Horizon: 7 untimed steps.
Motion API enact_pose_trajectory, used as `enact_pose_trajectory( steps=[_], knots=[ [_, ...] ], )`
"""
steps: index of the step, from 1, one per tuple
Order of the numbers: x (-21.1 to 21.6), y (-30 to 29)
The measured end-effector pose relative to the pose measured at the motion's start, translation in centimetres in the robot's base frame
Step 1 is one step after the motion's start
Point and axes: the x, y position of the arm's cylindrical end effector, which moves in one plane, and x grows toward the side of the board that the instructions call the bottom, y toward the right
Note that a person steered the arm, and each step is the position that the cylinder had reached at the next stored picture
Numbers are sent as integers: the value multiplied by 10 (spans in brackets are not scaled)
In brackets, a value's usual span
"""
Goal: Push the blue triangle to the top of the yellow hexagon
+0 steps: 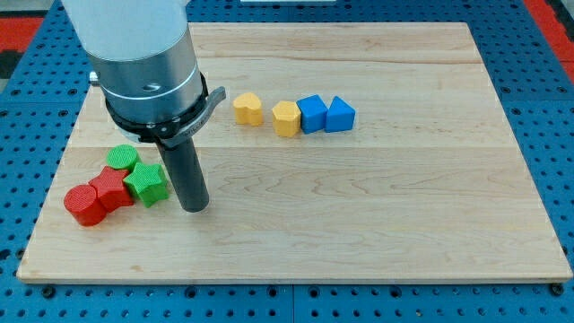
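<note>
Blue triangle (340,115) sits well to the right of your tip (194,207) — untouched, beside a blue cube (312,114) touching the yellow hexagon (286,117); the tip holds nothing.

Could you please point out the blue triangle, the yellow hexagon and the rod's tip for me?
blue triangle (340,115): camera view, top face.
yellow hexagon (286,117): camera view, top face.
my tip (194,207): camera view, rod's lower end.

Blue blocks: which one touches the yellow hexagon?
The blue cube, the left one of the pair, sits flush against the yellow hexagon. The blue triangle lies on the cube's far side, toward the view's right, not touching the hexagon.
</note>
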Motion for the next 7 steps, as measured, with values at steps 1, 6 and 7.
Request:
enact_pose_trajectory(
  steps=[1, 6, 7],
  knots=[
    [1, 3],
    [-110, 171],
    [-132, 171]
  ],
)
